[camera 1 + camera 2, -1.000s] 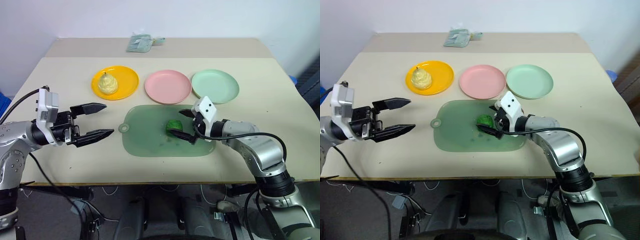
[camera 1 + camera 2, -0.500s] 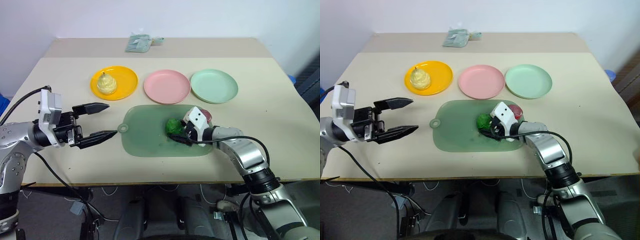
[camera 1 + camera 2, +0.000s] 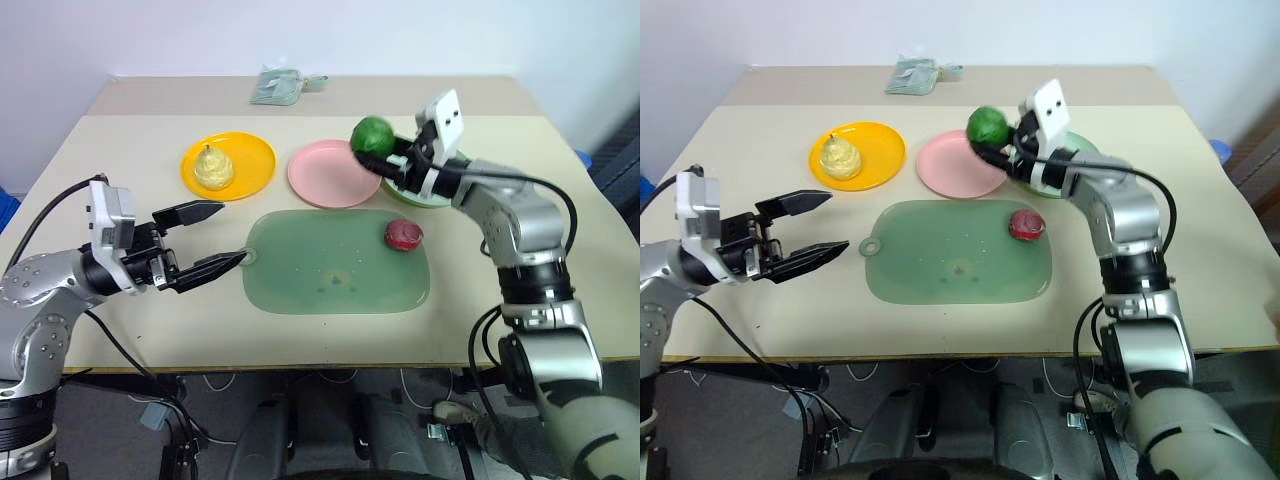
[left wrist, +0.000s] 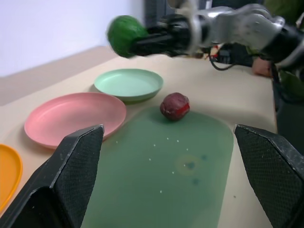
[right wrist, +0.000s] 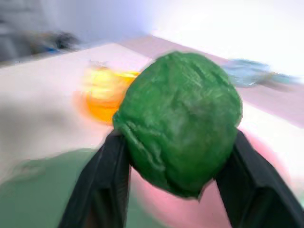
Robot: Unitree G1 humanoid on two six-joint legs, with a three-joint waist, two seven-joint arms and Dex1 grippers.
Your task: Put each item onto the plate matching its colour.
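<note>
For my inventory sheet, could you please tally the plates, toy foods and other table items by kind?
Plates: 3, yellow, pink, mint green
Toy foods: 3, pear, green ball, red one
Cutting board: 1
Packet: 1
Total: 8

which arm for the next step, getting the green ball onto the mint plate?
Right. The right gripper is already shut on the green leafy ball, held in the air beside the mint green plate. The left gripper hangs open and empty near the cutting board's left end.
</note>
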